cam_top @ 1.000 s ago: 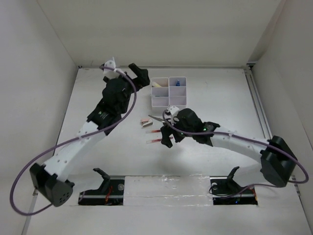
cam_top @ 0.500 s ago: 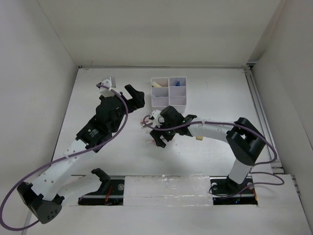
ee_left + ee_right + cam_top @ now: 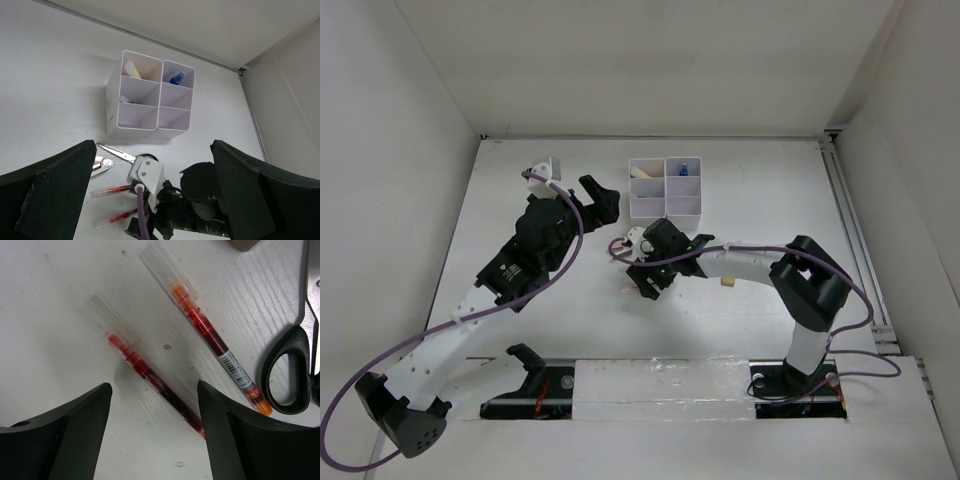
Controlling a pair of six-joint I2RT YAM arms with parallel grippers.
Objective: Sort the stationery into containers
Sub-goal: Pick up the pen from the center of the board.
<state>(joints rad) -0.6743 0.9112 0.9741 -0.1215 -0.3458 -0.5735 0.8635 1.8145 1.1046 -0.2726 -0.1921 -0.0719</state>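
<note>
Stationery is split between the white container block (image 3: 131, 131) at the back of the counter (image 3: 770, 190) and a loose cluster just in front of it. In the block, a cream bar (image 3: 132, 70) leans in the back left compartment and a blue-capped bottle (image 3: 176, 78) stands in the back right one; the two front compartments look bare from the left wrist view. On the counter, black-handled scissors (image 3: 117, 153) lie just before the block, and two red pens lie side by side, slanted and nearly parallel, next to the scissors' handle. The right pincer (image 3: 644, 281) is low over these pens, its jaws released and apart, straddling the nearer red pen (image 3: 150, 380); neither finger presses on it, though its lower end comes close to one finger. The other red pen (image 3: 210, 335) lies outside the jaws, between the first pen and the scissors. A small tan piece (image 3: 727, 283) sits alone by the right forearm. The left pincer (image 3: 152, 150) hangs above the counter left of the block, spread wide and grasping nothing.
</note>
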